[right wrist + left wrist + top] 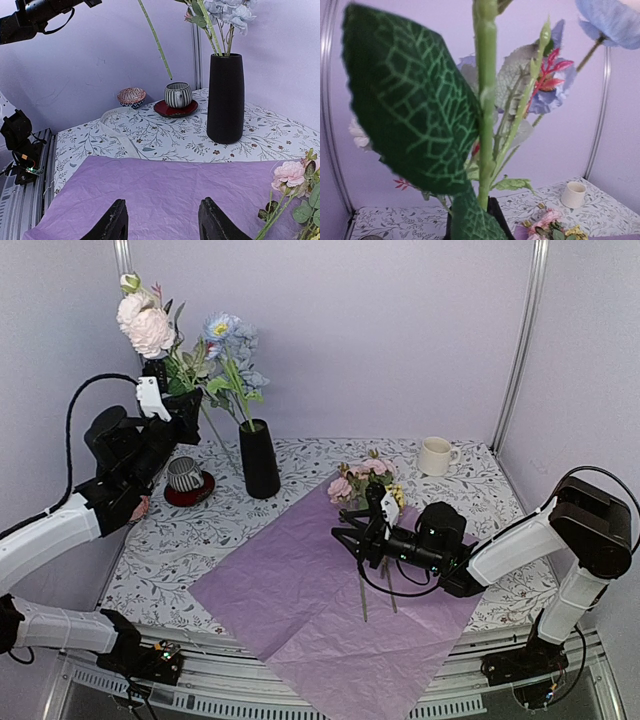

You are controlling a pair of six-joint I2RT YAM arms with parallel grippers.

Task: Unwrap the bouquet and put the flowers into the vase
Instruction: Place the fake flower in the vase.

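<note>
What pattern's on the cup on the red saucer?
Cup: dark-and-pale vertical stripes; right wrist view.

1. This is a robot lab test cell: a left arm (45,538) and a right arm (512,550) sit bolted to a metal rail (230,695) at the worktop's (170,570) near edge.
2. Plain lilac panel walls (380,340) and aluminium posts (518,350) enclose it.
3. Staged props, a black vase (259,460) and a cream mug (434,455), stand on the leaf-printed cover.

White shells on the left arm (45,535) and right arm (512,548), black joints, looping black cables (68,440), stubby black fingers (114,225).
</note>
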